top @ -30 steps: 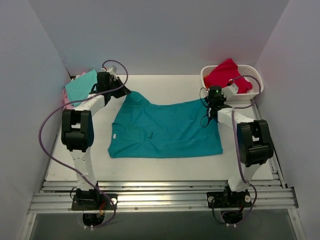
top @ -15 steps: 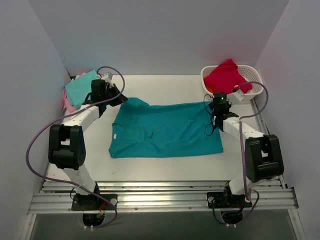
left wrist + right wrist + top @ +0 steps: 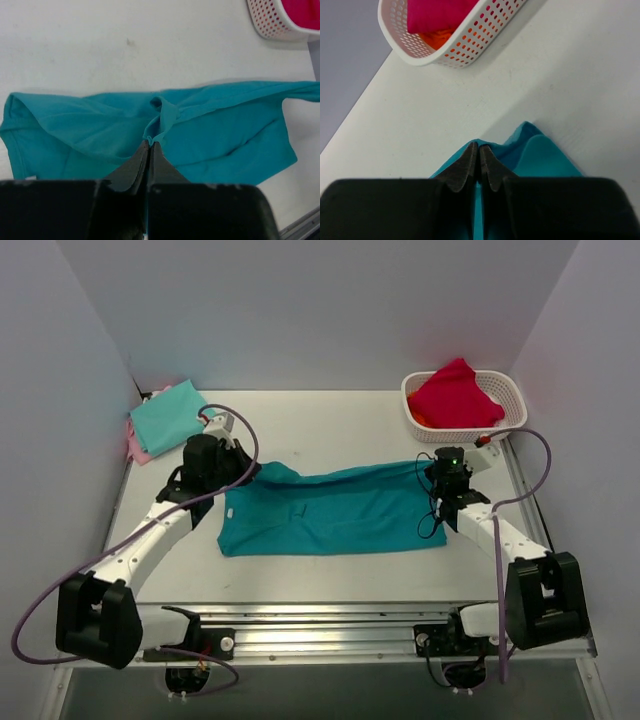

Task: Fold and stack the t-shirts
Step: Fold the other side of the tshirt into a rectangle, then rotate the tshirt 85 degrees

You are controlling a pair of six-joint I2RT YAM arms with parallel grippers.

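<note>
- Left gripper (image 3: 150, 144), right gripper (image 3: 479, 146) each pinch teal t-shirt (image 3: 330, 515) far edge.
- Step, likely: first fold, far-to-near.
- Next: lay edge on near hem, release.

The spread t-shirt (image 3: 330, 515) in mid frame is plain deep teal. At upper left a folded mint-green shirt (image 3: 168, 415) lies over a pink shirt (image 3: 137, 446). The basket (image 3: 514, 410) at upper right is white, dotted with small holes, holding crimson-pink cloth (image 3: 455, 392) and orange cloth (image 3: 439, 36). The table (image 3: 340, 420) is off-white, the cables (image 3: 499, 625) purple, the left arm (image 3: 150, 533) and right arm (image 3: 495, 530) black and white
</note>
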